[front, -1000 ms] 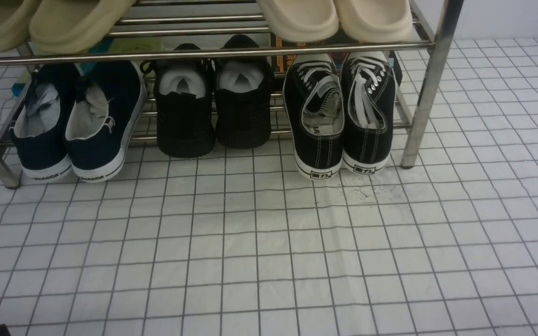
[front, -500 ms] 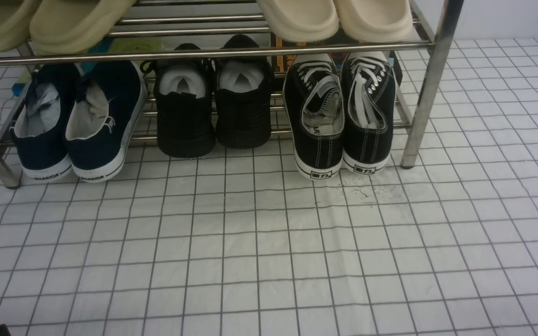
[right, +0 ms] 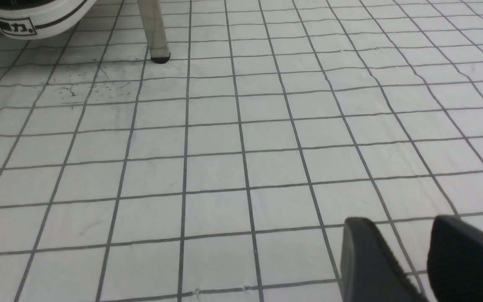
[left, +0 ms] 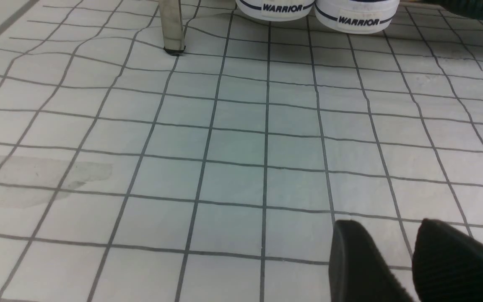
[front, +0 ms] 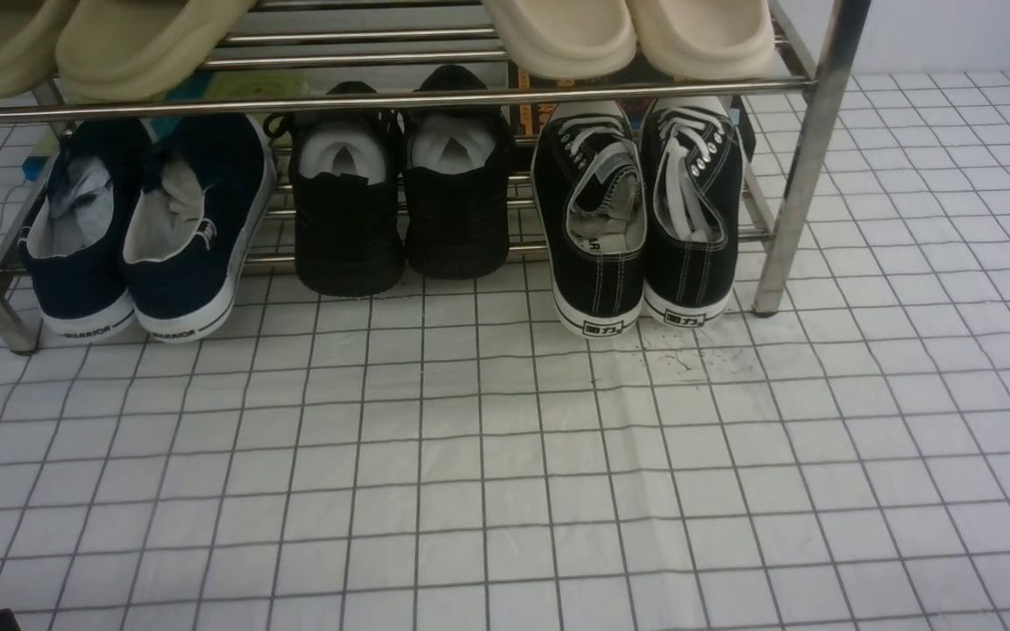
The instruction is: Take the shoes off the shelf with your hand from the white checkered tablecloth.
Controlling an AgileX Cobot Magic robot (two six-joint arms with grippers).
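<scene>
My left pincer [left: 388, 226] and right pincer [right: 401, 222] are spread, empty, over the checkered tablecloth [front: 505, 456]; black canvas sneakers [front: 641, 219] sit at the right end of the shelf [front: 807, 158].

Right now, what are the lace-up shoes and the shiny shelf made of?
The shoes look like matte black canvas, going by the dull cloth surface and white stitching, with probably rubber white soles. The shelf seems polished metal tubing: it gleams and reflects.

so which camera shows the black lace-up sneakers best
Front view: the black lace-up sneakers show nearly whole, heels toward the camera. The right wrist view catches only their white heel soles; the left wrist view misses them.
</scene>
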